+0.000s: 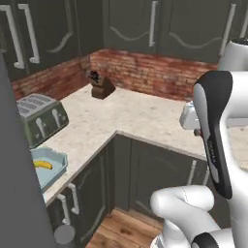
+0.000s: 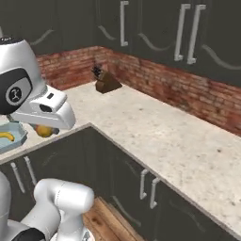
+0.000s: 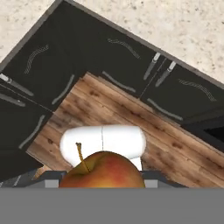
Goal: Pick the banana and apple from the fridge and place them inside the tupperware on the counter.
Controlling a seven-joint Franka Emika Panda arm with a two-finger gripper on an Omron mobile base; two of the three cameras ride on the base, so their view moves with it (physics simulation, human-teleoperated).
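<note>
Your gripper (image 3: 103,186) part-open, clamped on the apple (image 3: 103,170), stem up toward the camera, banana (image 1: 42,164) lying flat in the tupperware (image 1: 57,160)

white franka arm (image 1: 227,160), glossy rounded link shells, smooth tube segments. dark grey/black joint covers; one long black oval panel on the upper link with small faint markings. in right base view a black round joint cap (image 2: 16,92) with a small white mark. white blocky hand housing (image 2: 49,110) with a dark slot.
</note>
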